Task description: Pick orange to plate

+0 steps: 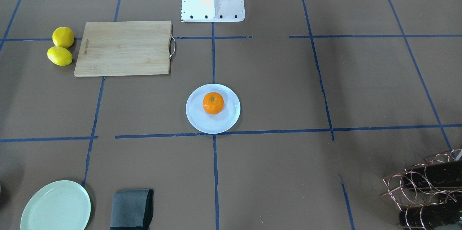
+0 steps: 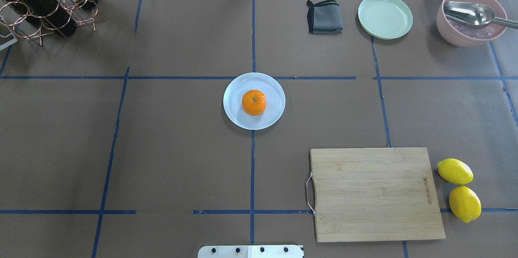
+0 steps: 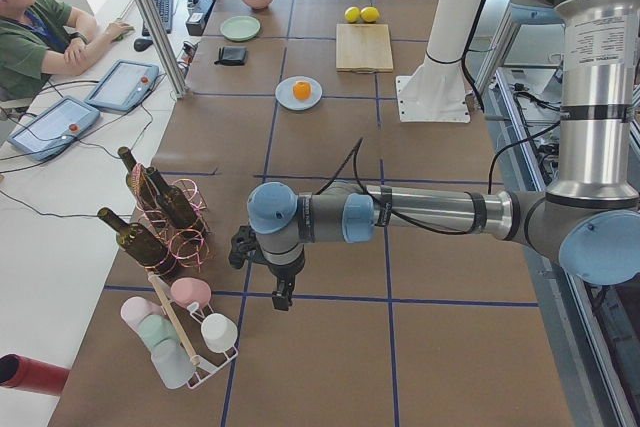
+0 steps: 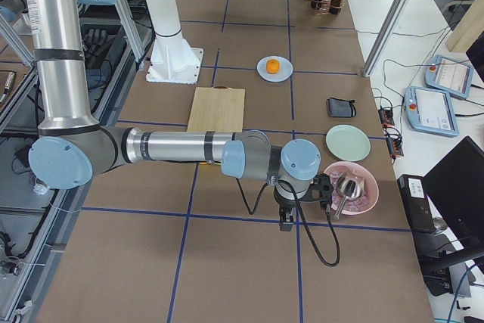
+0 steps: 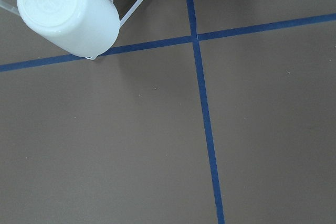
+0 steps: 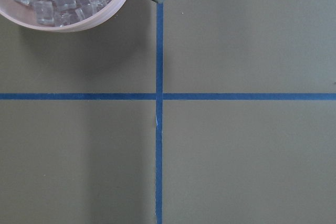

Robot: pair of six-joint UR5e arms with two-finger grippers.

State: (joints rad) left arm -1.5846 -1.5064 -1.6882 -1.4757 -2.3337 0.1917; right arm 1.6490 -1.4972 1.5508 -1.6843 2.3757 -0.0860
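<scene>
The orange [image 2: 254, 102] sits upright in the middle of the pale bluish-white plate [image 2: 234, 109] at the table's centre, its green stem dot facing up; the front-facing view shows the orange [image 1: 213, 103] on the plate [image 1: 200, 121] too. Neither arm is near it. My left gripper [image 3: 283, 297] hangs over bare table by a cup rack, seen only from the left side view. My right gripper [image 4: 285, 223] hangs beside the pink bowl, seen only from the right side view. Whether either is open or shut, I cannot tell. The wrist views show no fingers.
A wooden cutting board [image 2: 374, 193] lies near the robot's right, with two lemons [image 2: 459, 189] beside it. At the far right stand a green plate [image 2: 385, 16], a grey cloth [image 2: 324, 17] and a pink bowl [image 2: 469, 27] with a spoon. A bottle rack [image 2: 44, 3] stands far left.
</scene>
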